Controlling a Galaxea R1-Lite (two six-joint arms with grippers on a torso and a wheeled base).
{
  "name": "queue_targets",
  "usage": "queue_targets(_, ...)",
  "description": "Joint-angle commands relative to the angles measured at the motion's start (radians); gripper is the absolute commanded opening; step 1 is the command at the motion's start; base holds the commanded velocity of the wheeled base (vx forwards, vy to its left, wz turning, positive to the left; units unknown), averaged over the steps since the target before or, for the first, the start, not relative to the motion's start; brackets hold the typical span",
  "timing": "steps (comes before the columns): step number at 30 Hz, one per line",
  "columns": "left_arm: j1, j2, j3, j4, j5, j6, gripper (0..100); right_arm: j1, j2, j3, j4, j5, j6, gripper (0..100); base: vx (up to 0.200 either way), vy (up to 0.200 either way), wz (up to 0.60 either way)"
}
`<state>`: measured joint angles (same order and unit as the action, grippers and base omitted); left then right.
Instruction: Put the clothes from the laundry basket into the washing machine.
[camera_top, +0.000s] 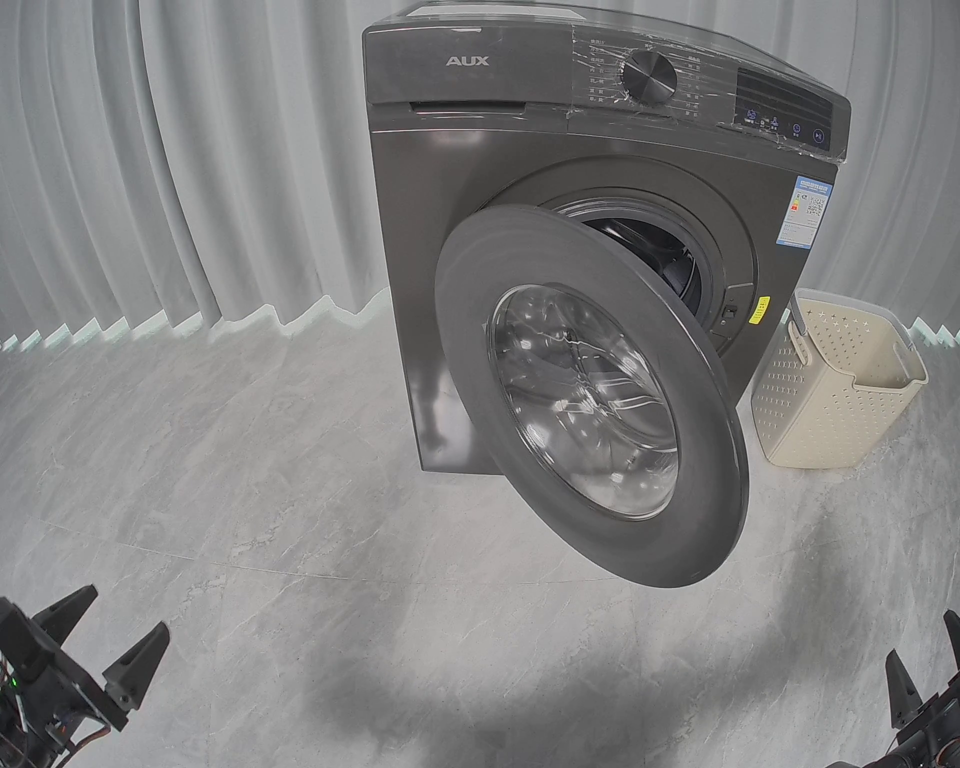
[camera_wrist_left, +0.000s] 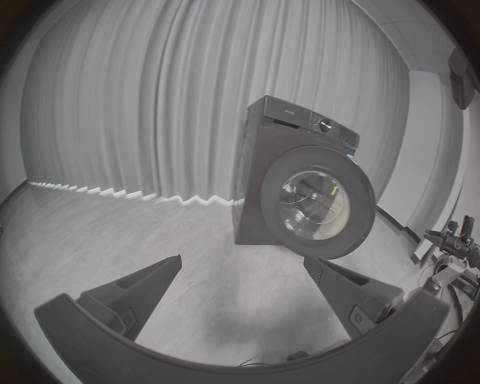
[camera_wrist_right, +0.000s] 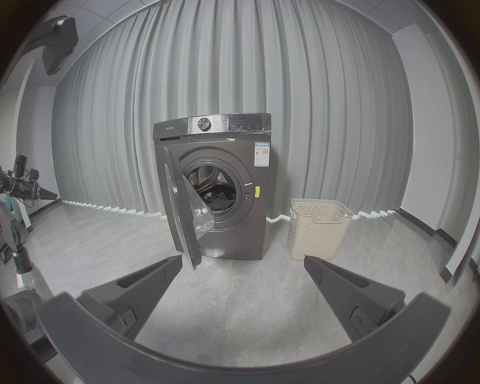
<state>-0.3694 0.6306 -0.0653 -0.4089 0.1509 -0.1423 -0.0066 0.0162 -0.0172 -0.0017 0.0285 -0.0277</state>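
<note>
Both left tool (camera_top: 130, 609) and right tool (camera_top: 920, 635) gape empty; with clothes (camera_wrist_right: 216, 197) already in the washer (camera_top: 460, 200), look into the basket (camera_top: 800, 420) beside it before reaching.

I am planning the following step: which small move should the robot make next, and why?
Probably move the open, empty left gripper toward the door to push it shut: dark clothes lie in the washing machine, the laundry basket looks empty, and the right gripper is open and empty too.
</note>
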Motion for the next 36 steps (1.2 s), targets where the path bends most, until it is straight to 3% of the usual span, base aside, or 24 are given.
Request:
queue_targets(1,0.317,-0.532,0.064,0.360,-0.097,0.010,100,-0.001,-0.015,0.017,-0.003,0.022,-0.023,100,0.000,0.000,0.00)
queue_targets(3,0.363,-0.577,0.061,0.368,-0.131,0.018,100,-0.001,-0.016,0.017,-0.004,0.022,-0.021,100,0.000,0.000,0.00)
queue_targets(5,0.386,-0.611,0.062,0.363,-0.122,0.056,100,-0.001,-0.016,0.017,-0.006,0.022,-0.023,100,0.000,0.000,0.00)
queue_targets(7,0.385,-0.606,0.062,0.357,-0.108,0.067,100,-0.001,-0.015,0.017,-0.006,0.021,-0.023,100,0.000,0.000,0.00)
queue_targets(10,0.382,-0.608,0.059,0.361,-0.076,0.055,100,-0.003,-0.016,0.017,-0.009,0.018,-0.018,100,0.000,0.000,0.00)
queue_targets(11,0.382,-0.609,0.061,0.371,-0.068,0.070,100,-0.001,-0.015,0.013,-0.024,0.024,-0.017,100,0.000,0.000,0.00)
queue_targets(13,0.374,-0.608,0.058,0.375,-0.063,0.061,100,0.000,-0.016,-0.021,-0.063,0.024,-0.017,100,0.000,0.000,0.00)
queue_targets(14,0.374,-0.606,0.056,0.384,-0.065,0.046,100,0.004,-0.007,-0.161,-0.112,0.018,0.018,100,0.000,0.000,0.00)
queue_targets(15,0.374,-0.615,0.056,0.386,-0.068,0.053,100,0.005,0.010,-0.242,-0.095,0.024,0.034,100,0.000,0.000,0.00)
queue_targets(17,0.371,-0.626,0.065,0.377,-0.091,0.095,100,0.019,0.082,-0.319,0.003,0.077,0.052,100,0.000,0.000,0.00)
queue_targets(20,0.371,-0.625,0.062,0.389,-0.132,0.089,100,0.066,0.153,-0.282,0.083,0.195,0.058,100,0.000,0.000,0.00)
queue_targets(26,0.369,-0.623,0.064,0.389,-0.114,0.093,100,0.146,0.338,-0.273,0.029,0.255,0.037,100,0.000,0.000,0.00)
queue_targets(28,0.368,-0.626,0.064,0.403,-0.140,0.115,100,0.214,0.469,-0.283,-0.050,0.303,0.003,100,0.000,0.000,0.00)
queue_targets(30,0.365,-0.623,0.062,0.412,-0.169,0.116,100,0.254,0.571,-0.286,-0.115,0.321,-0.011,100,0.000,0.000,0.00)
queue_targets(33,0.368,-0.629,0.062,0.409,-0.166,0.121,100,0.289,0.755,-0.303,-0.219,0.315,-0.041,100,0.000,0.000,0.00)
queue_targets(36,0.366,-0.629,0.064,0.409,-0.171,0.121,100,0.293,0.918,-0.316,-0.347,0.315,-0.041,100,0.000,0.000,0.00)
